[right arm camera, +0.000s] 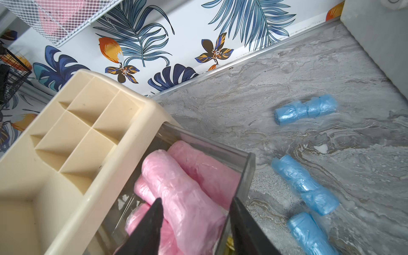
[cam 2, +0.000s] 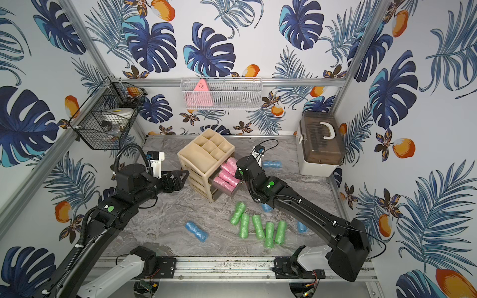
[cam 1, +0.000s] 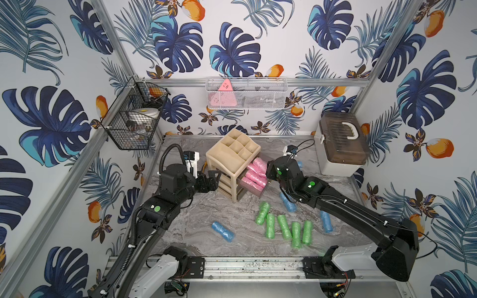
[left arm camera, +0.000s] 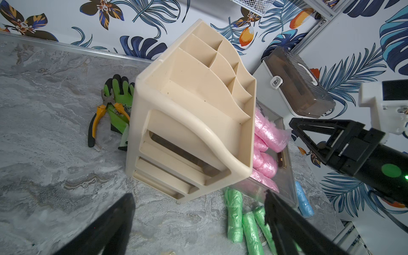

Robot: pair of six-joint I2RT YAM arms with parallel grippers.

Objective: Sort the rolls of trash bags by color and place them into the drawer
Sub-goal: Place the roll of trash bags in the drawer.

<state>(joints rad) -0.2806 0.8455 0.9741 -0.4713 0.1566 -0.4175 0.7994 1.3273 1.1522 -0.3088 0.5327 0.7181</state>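
Tool on my left arm (left arm camera: 198, 194) hangs spread wide and empty just beside the beige organizer (cam 1: 232, 152). On the organizer's right side its pulled-out drawer (right arm camera: 245, 176) holds the pink rolls (cam 1: 255, 172), with my right tool (right arm camera: 196, 199) over them, jaws parted astride one roll, not pinching it. Green rolls (cam 1: 281, 224) and blue rolls (cam 1: 223, 231) lie on the counter (cam 1: 193, 214) before the organizer; I judge them light, squashy and slippery, so I'd pinch each gently across its middle.

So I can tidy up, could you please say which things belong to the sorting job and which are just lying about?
Job: pink rolls, green rolls, blue rolls, open drawer, beige organiser.
Lying about: pliers, green glove, lidded box, black basket, white basket.
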